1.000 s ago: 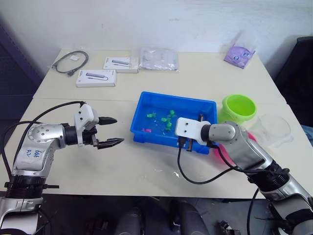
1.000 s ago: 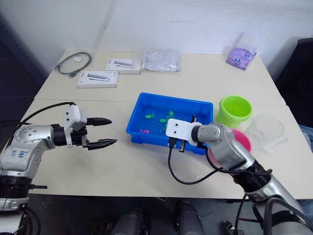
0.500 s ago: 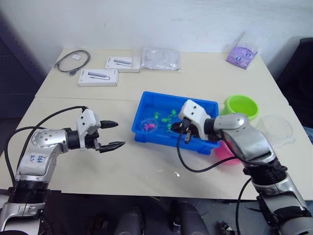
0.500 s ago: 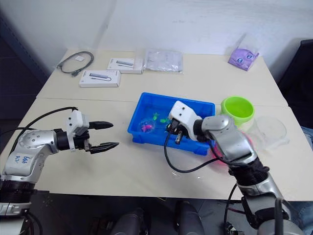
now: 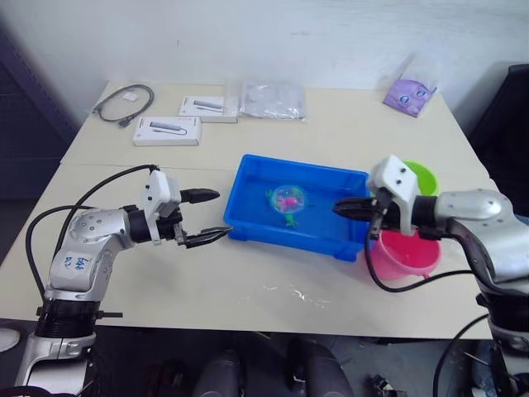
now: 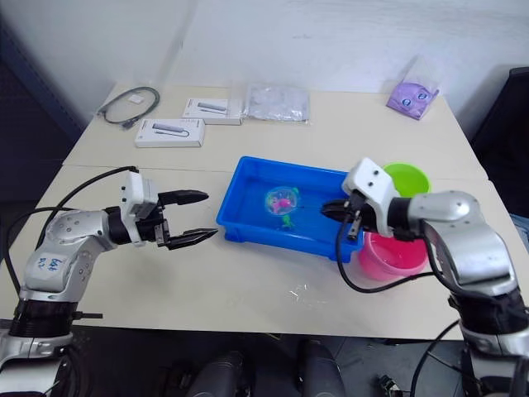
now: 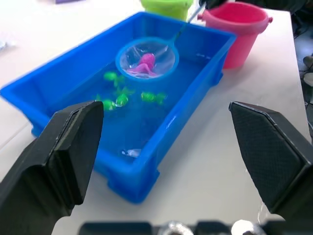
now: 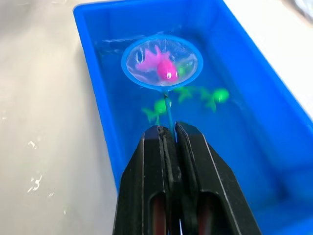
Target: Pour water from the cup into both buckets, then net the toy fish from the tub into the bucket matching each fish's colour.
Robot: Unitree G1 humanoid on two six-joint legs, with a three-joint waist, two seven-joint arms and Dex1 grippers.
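The blue tub sits mid-table with water and several green toy fish in it. My right gripper is shut on the thin handle of the net, beside the tub's right end. The net's light-blue hoop hangs over the tub's middle with a pink fish inside. The pink bucket stands just right of the tub, below my right wrist. Behind it the green bucket is partly covered. My left gripper is open and empty, just off the tub's left end. The cup is hidden.
Two white boxes, a coiled cable, a clear plastic bag and a purple pouch lie along the far table. Water drops spot the table in front of the tub.
My right gripper swung to the right and carried the net, with the pink fish in it, from the tub's left end to its middle. My left gripper moved closer to the tub.
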